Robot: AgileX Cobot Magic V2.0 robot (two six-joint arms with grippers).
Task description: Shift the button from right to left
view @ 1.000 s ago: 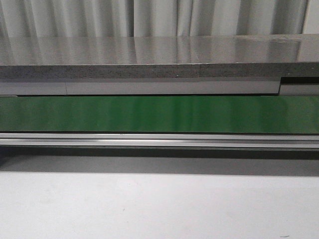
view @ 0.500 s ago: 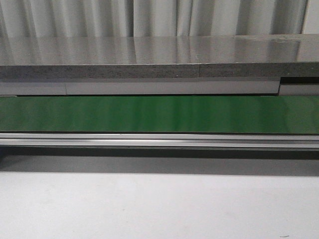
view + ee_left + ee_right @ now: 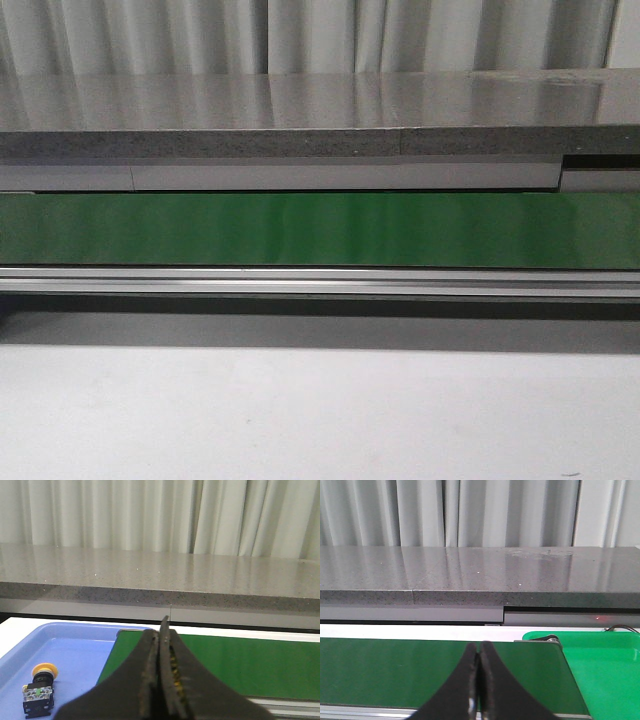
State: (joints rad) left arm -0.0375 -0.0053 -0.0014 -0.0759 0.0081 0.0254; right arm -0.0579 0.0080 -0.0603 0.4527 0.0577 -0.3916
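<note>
- The button (image 3: 40, 689), yellow head and dark body with a greenish mark, lies in the blue tray (image 3: 80, 645) beside the green belt (image 3: 240, 660).
- Left hand (image 3: 161, 680): fingers pressed together, holding nothing.
- Right hand (image 3: 479, 680): closed too, empty, above the belt near a green tray (image 3: 605, 665).
- No readable writing anywhere.

The front camera looks level and forward across the white table (image 3: 320, 420) at the green belt (image 3: 320, 230) and grey counter (image 3: 320, 105). Each wrist camera sits just behind its own closed fingers, facing the same way from nearer: beyond the left gripper (image 3: 161, 672) and the right gripper (image 3: 479, 680) lie that belt, counter and curtain (image 3: 470, 510).
</note>
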